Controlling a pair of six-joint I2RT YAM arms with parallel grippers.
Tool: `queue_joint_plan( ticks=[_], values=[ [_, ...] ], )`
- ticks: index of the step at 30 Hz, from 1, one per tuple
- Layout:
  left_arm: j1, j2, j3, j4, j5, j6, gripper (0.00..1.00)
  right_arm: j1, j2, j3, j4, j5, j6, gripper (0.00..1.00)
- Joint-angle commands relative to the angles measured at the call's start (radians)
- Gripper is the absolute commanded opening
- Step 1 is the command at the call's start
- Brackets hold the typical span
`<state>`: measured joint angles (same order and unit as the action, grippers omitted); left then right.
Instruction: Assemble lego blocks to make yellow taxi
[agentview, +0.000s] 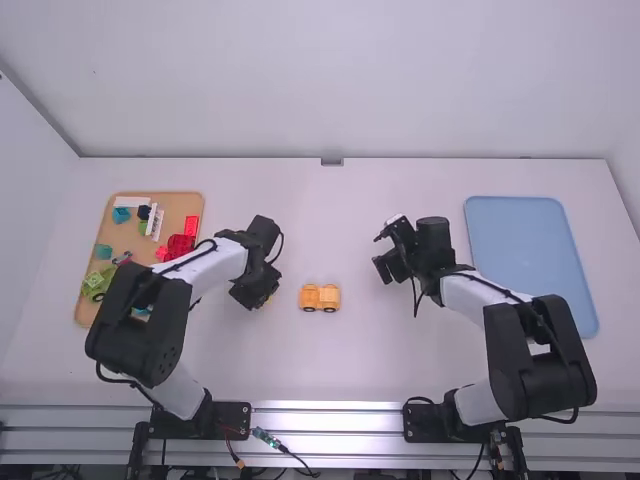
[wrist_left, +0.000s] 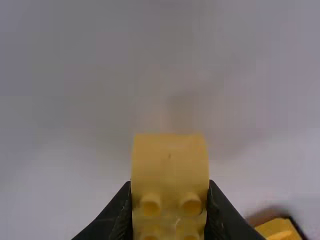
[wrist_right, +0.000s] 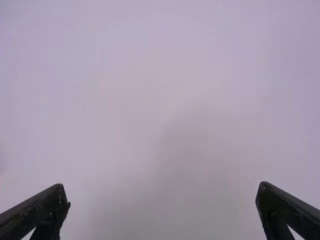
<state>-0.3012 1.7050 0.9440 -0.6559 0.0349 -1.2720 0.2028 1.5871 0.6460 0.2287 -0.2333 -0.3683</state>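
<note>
White table (agentview: 330, 230) here, yellow block (wrist_left: 170, 160) pinched in my left claw (wrist_left: 170, 182), right claw (wrist_right: 162, 186) spread wide, and honestly if I press down crooked on the car (agentview: 320, 297) sitting between them, it could just roll off instead of clicking.

Right wrist view: right tool (agentview: 379, 254), black, two fingers (wrist_right: 47, 207) entering at the border, set wide apart. Their tips are well separated, with the pale lilac-white bench (wrist_right: 150, 75) surface visible between them. Bench looks smooth and evenly toned over most of the field. A soft grey shadow (wrist_right: 185, 165) with blurred outline lies across it, partly between the fingers. Two tiny dark specks (wrist_right: 84, 105) noted on the surface, well apart from each other.
</note>
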Motion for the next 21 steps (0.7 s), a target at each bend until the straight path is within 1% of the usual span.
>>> queue_joint_plan(
  ticks=[1,3,4,5,7,9,12,15,19,21],
  values=[
    [0.000,-0.030,-0.009,-0.011,0.009,-0.350,0.02,0.000,-0.022,-0.003,-0.001,-0.006,0.006,0.99],
    [0.000,-0.030,-0.009,-0.011,0.004,-0.490,0.02,0.001,-0.022,-0.003,-0.002,-0.006,0.006,0.99],
    [0.001,-0.030,-0.009,-0.013,0.027,-0.549,0.02,0.002,-0.022,-0.003,-0.002,-0.005,0.006,0.99],
    [0.001,-0.030,-0.009,-0.013,0.027,-0.549,0.02,0.002,-0.022,-0.003,-0.002,-0.005,0.006,0.99],
    [0.007,-0.030,-0.009,-0.011,0.083,-0.615,0.02,0.001,-0.022,-0.003,-0.004,-0.006,0.006,0.99],
    [0.005,-0.030,-0.009,-0.014,0.078,-0.636,0.02,0.001,-0.022,-0.003,-0.005,-0.005,0.006,0.99],
    [0.000,-0.030,-0.009,-0.042,0.051,-0.782,0.03,0.001,-0.022,-0.004,-0.004,-0.005,0.006,0.99],
    [0.007,-0.027,-0.009,-0.045,0.045,-0.807,0.04,0.001,-0.022,-0.004,-0.005,-0.006,0.006,0.99],
    [0.000,-0.011,-0.012,-0.016,-0.005,-0.807,0.02,0.001,-0.022,-0.004,-0.005,-0.005,0.006,0.99],
    [0.000,-0.006,-0.021,0.016,0.004,-0.785,0.02,0.001,-0.022,-0.004,-0.005,-0.006,0.006,0.99]
  ],
)
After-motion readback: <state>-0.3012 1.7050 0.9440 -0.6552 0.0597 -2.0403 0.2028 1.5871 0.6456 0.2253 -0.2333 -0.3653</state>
